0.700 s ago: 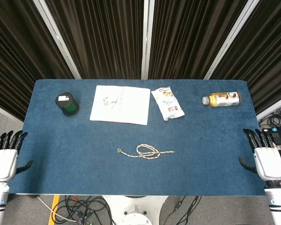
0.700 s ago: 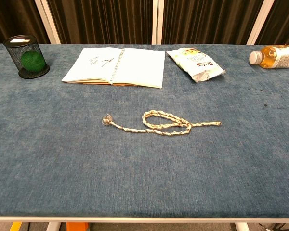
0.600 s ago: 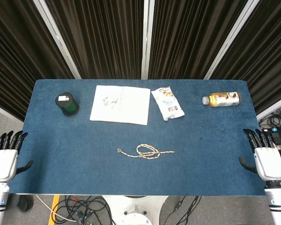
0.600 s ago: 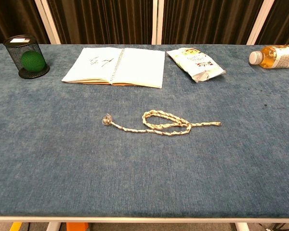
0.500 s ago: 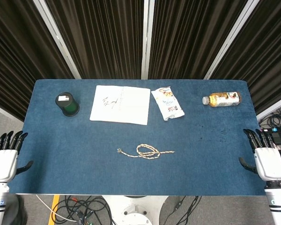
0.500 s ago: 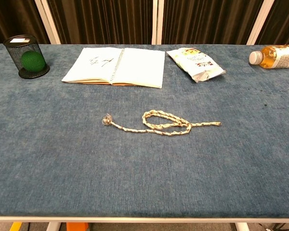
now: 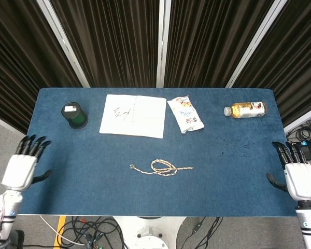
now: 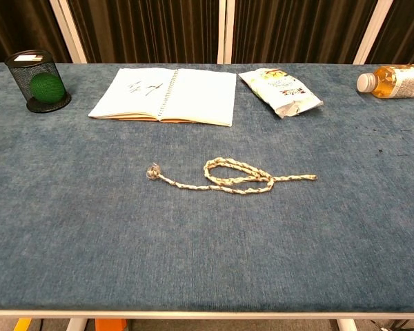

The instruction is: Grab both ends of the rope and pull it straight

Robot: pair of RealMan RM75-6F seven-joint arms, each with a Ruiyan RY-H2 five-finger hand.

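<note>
A short beige braided rope (image 7: 162, 167) lies looped on the blue table, also seen in the chest view as rope (image 8: 231, 175). Its knotted left end (image 8: 152, 170) points left and its right end (image 8: 310, 177) points right. My left hand (image 7: 23, 167) hovers at the table's left edge, fingers spread, holding nothing. My right hand (image 7: 298, 178) stays beyond the right edge, fingers apart and empty. Both hands are far from the rope and absent from the chest view.
At the back stand a black mesh cup (image 7: 74, 115) with a green ball, an open notebook (image 7: 133, 115), a snack packet (image 7: 185, 114) and a lying bottle of tea (image 7: 245, 109). Cables lie on the floor below the table's front edge (image 7: 145, 213).
My left hand has moved right and slightly forward, toward the table's left edge. My right hand has barely moved. The rope has not moved.
</note>
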